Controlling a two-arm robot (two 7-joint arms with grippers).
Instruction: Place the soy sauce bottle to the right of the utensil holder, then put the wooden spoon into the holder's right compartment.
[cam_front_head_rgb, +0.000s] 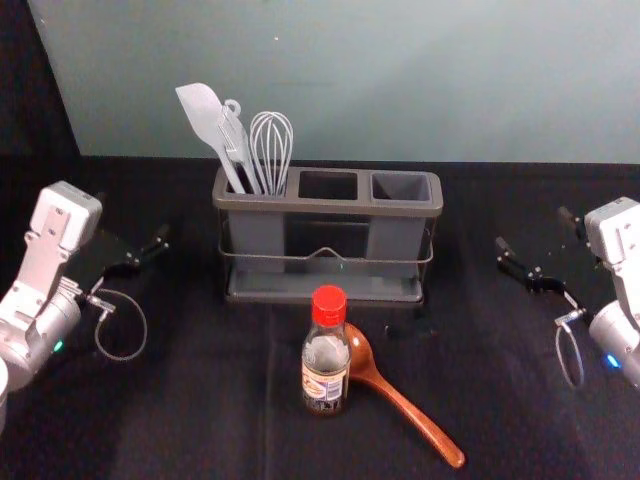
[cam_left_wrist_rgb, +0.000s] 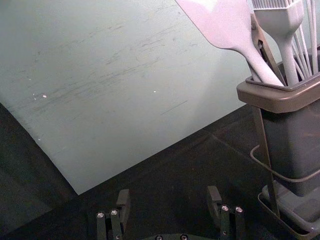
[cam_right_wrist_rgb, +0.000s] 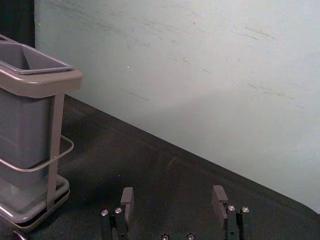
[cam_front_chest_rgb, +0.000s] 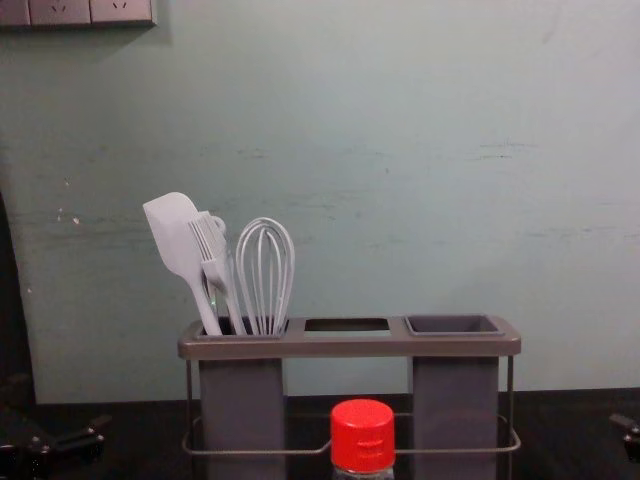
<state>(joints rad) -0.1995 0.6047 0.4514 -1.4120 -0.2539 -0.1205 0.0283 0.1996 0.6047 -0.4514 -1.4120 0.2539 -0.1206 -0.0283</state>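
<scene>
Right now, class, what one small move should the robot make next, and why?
Probably ease the right end effector toward the bottle. The bottle stands in front of the holder, not to its right, and the task places it first. That end effector is open and empty, on the side where the bottle belongs.

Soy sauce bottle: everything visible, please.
The soy sauce bottle stands upright in front of the utensil holder, left of its right compartment. Red ridged cap on, transparent body (glass or plastic, can't tell), printed label low down. It partly hides the wooden spoon's bowl; contact there unclear. Left gripper and right gripper are off to either side, not touching it.
</scene>
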